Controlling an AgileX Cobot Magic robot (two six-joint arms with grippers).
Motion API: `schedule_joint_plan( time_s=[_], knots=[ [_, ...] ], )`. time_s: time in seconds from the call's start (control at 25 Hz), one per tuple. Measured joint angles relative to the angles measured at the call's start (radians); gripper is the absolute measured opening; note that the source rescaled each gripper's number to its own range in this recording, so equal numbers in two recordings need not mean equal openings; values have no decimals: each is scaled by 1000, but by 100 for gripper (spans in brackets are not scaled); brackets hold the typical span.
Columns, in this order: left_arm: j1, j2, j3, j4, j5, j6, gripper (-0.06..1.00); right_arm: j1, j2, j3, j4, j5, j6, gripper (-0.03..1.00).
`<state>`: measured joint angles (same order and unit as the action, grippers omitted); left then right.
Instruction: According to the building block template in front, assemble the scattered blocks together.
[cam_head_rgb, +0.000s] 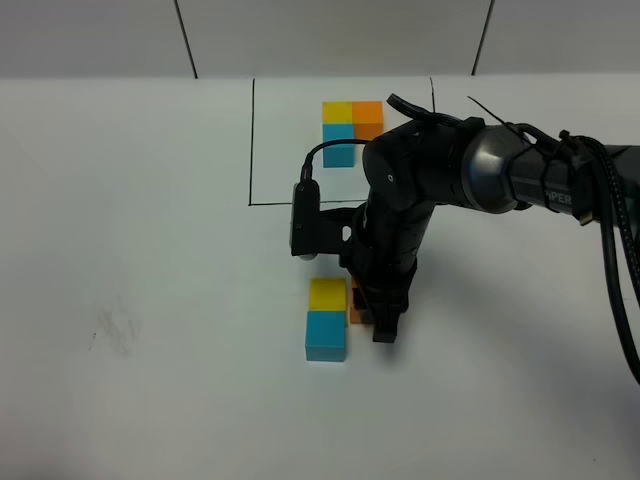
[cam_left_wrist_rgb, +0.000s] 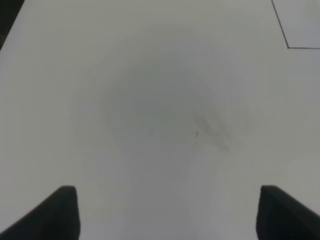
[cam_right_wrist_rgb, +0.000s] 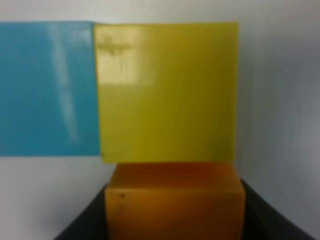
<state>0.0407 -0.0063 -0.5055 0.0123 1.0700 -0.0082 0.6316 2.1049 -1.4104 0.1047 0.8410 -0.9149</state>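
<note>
The building block template (cam_head_rgb: 350, 125) is a yellow, orange and blue L inside a thin black drawn rectangle at the back. Nearer the front, the scattered yellow block (cam_head_rgb: 327, 294) and light blue block (cam_head_rgb: 325, 336) sit joined in a line. The orange block (cam_head_rgb: 356, 306) rests against the yellow block's right side. My right gripper (cam_head_rgb: 367, 312) reaches down from the right and is shut on the orange block (cam_right_wrist_rgb: 175, 207); its wrist view shows yellow (cam_right_wrist_rgb: 167, 92) and blue (cam_right_wrist_rgb: 47, 87) beyond. My left gripper (cam_left_wrist_rgb: 167, 215) is open and empty over bare table.
The right arm's thick body (cam_head_rgb: 440, 165) and its cables (cam_head_rgb: 610, 230) cover the frame's right part. A faint grey smudge (cam_head_rgb: 115, 330) marks the white table at the left, and it also shows in the left wrist view (cam_left_wrist_rgb: 215, 132).
</note>
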Motion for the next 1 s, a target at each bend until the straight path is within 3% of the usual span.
schedule_joint_plan(
  time_s=[0.68,0.72,0.76,0.88,0.92,1.0],
  knots=[
    [0,0,0,0,0,0,54,0,29,-1,17,-19,-25,2],
    [0,0,0,0,0,0,54,0,29,-1,19,-16,-23,7],
    [0,0,0,0,0,-1,54,0,29,-1,23,-11,-19,19],
    [0,0,0,0,0,-1,54,-5,18,0,8,13,39,72],
    [0,0,0,0,0,-1,54,-17,5,0,5,18,68,84],
    [0,0,0,0,0,-2,54,-63,-28,0,3,25,145,94]
  ],
)
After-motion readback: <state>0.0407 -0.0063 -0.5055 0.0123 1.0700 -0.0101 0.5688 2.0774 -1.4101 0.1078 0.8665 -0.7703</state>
